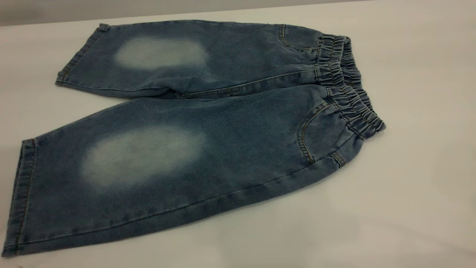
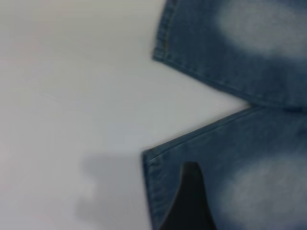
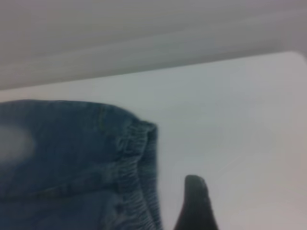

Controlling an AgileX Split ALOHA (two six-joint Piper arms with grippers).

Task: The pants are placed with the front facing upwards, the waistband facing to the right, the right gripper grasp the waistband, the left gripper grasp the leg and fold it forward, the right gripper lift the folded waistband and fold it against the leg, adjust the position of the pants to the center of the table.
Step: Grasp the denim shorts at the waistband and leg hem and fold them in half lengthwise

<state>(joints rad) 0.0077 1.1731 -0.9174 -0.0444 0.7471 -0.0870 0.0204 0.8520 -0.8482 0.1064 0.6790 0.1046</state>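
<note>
The blue denim pants (image 1: 230, 111) lie flat on the white table (image 1: 416, 193), front up, with the gathered waistband (image 1: 349, 89) at the right. The legs spread apart toward the left, a near leg (image 1: 130, 167) and a far leg (image 1: 160, 56). Neither gripper shows in the exterior view. In the left wrist view my left gripper (image 2: 232, 196) hovers open over a leg (image 2: 259, 158) close to its hem; only one black finger (image 2: 189, 203) shows. In the right wrist view my right gripper (image 3: 225, 203) is open over bare table beside the waistband (image 3: 139, 163), again with one finger (image 3: 195, 206) in view.
The table's far edge (image 1: 230, 11) runs just behind the far leg. Bare tabletop lies to the right of the waistband and along the front. A soft shadow (image 2: 110, 187) falls on the table beside the hem.
</note>
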